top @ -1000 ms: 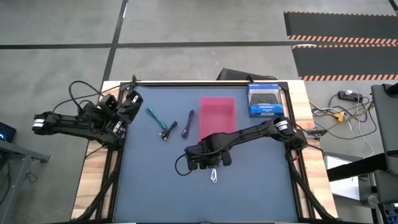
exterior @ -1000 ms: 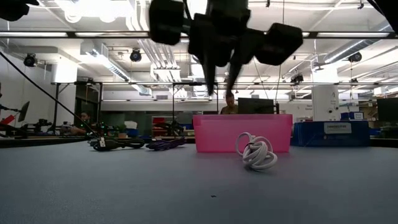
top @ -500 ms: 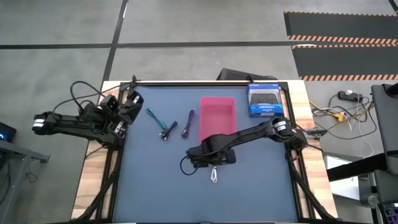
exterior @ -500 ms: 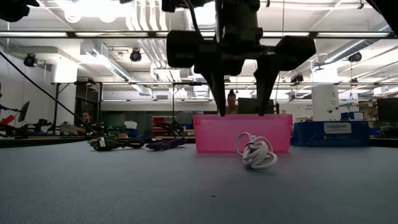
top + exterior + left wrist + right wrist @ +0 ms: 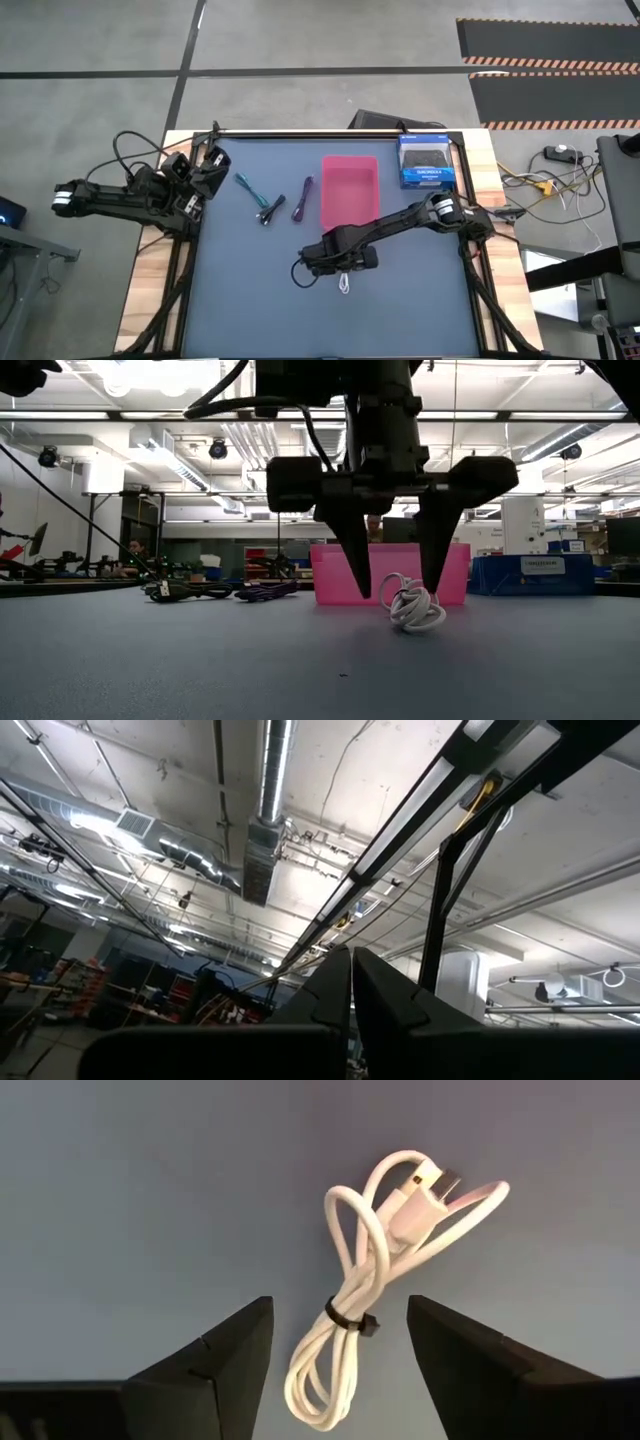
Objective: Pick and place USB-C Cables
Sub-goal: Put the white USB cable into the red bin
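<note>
The white USB-C cable [image 5: 370,1280], a small tied bundle, lies on the dark mat [image 5: 250,290] near the table's middle [image 5: 345,284]. My right gripper [image 5: 340,1305] hangs over it, open and pointing down. Its two fingers stand on either side of the bundle [image 5: 412,606], just above the mat, touching nothing. The teal cable [image 5: 245,184], the black cable [image 5: 268,211] and the purple cable [image 5: 303,200] lie left of the pink tray [image 5: 350,161]. My left gripper [image 5: 352,982] is shut at the far left [image 5: 212,160], pointing up.
A blue box [image 5: 427,161] stands at the far right, next to the pink tray. The tray's wall [image 5: 330,575] rises just behind the white cable in the low view. Bare mat stretches toward the near edge.
My right gripper has come down over the white cable, moving a little to the right. Its fingers have opened wide and now straddle the bundle. The cable has stayed where it was.
</note>
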Tool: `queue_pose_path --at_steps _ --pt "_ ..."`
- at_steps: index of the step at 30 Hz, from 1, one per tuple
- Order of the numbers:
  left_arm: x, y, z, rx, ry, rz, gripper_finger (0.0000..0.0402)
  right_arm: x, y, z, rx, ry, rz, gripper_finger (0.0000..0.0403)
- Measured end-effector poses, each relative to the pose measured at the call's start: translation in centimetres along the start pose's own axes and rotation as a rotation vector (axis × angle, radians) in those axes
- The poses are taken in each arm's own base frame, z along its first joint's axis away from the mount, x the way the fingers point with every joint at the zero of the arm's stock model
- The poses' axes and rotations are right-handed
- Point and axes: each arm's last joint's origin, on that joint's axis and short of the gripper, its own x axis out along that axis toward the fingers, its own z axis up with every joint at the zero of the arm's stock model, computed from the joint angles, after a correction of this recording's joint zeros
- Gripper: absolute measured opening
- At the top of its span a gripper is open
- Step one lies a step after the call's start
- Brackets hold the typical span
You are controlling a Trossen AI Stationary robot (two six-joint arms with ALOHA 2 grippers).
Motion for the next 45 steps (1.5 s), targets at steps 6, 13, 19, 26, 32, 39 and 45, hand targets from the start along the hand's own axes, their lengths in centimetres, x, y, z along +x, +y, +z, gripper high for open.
queue_pose_path --at_steps 6,13,19,26,32,39,45 --pt "0.0 0.0 -0.1 0.0 0.002 0.004 0.0 0.5 -0.1 0.1 0.01 0.001 -0.004 0.0204" --pt "0.1 0.1 -0.2 0.0 0.007 0.006 0.0 1.3 0.0 0.2 0.032 0.009 0.028 0.015" --pt "0.2 0.2 -0.6 0.001 0.024 0.013 0.0 1.3 0.1 0.2 0.031 0.011 0.041 0.0088" --pt "0.4 0.4 -1.1 0.0 0.043 0.02 0.0 1.3 0.2 0.1 0.029 0.021 0.042 0.0033" --pt "0.4 0.4 -1.1 0.0 0.043 0.021 0.0 1.0 0.1 0.0 0.013 0.052 0.044 0.0033" --pt "0.4 0.4 -1.1 0.0 0.041 0.021 0.0 -1.9 -0.4 -0.5 -0.016 0.084 0.109 0.0033" --pt "0.4 0.4 -1.1 0.0 0.042 0.022 0.0 -6.2 -1.2 -1.3 -0.043 0.109 0.215 0.0032"
